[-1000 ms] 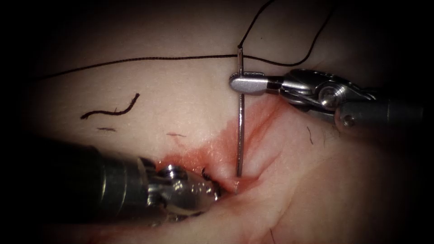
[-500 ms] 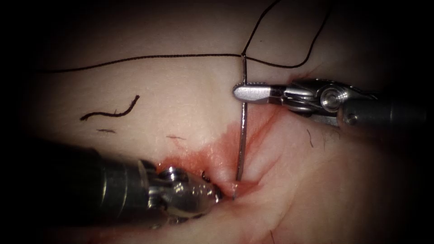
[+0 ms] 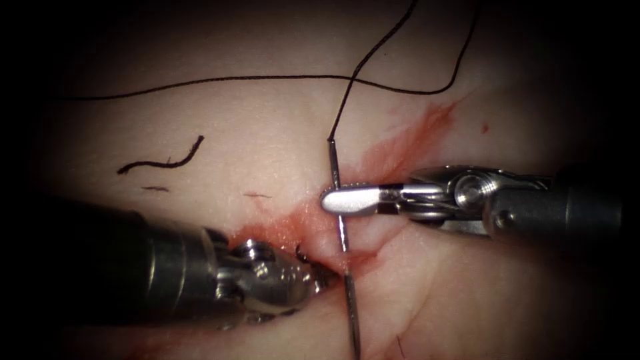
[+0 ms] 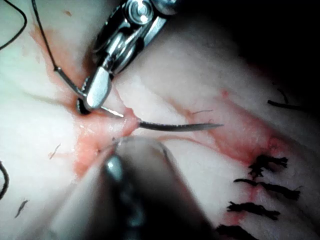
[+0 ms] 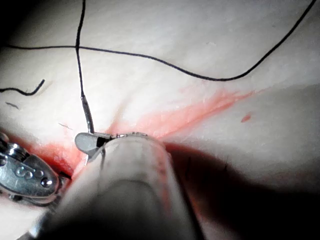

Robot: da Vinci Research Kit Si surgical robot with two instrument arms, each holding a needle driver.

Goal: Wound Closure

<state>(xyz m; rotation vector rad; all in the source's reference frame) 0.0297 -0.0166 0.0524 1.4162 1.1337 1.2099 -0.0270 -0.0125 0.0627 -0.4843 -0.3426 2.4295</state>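
- Downward travel of the right tool point(image 3: 343, 201) marks the change from a second ago: its jaws, then high above the cut, now lie just above the red-stained fold, and the needle point(image 3: 343, 243) has gone with them.
- Right tool: jaws closed across the needle near its swaged end, a short length of shaft standing above them to where the thread point(image 3: 373, 50) joins. The right wrist view confirms this hold, with the needle's tail point(image 5: 88, 115) rising from the closed tip point(image 5: 89, 142).
- Needle: in the tissue point(image 3: 267, 133). It enters at the red fold and its pointed part emerges below, running toward the lower edge of the endoscope view. In the left wrist view the point point(image 4: 180, 126) lies bare beyond a bridge of tissue.
- Earlier, the tip merely met the fold and no metal showed beyond it; now a long stretch has come through. Judged from this, a bite across the cut has been driven.
- Left tool point(image 3: 313, 277): at the left side of the cut, tip pressed into the fold beside the entry site, little displaced. Whether its jaws are parted, or grip tissue, cannot be told.
- Thread: trails up from the swage, crossing a long strand lying over the tissue.
- Red fluid point(image 3: 413, 140): a streak, formerly hidden by the right tool, now exposed.
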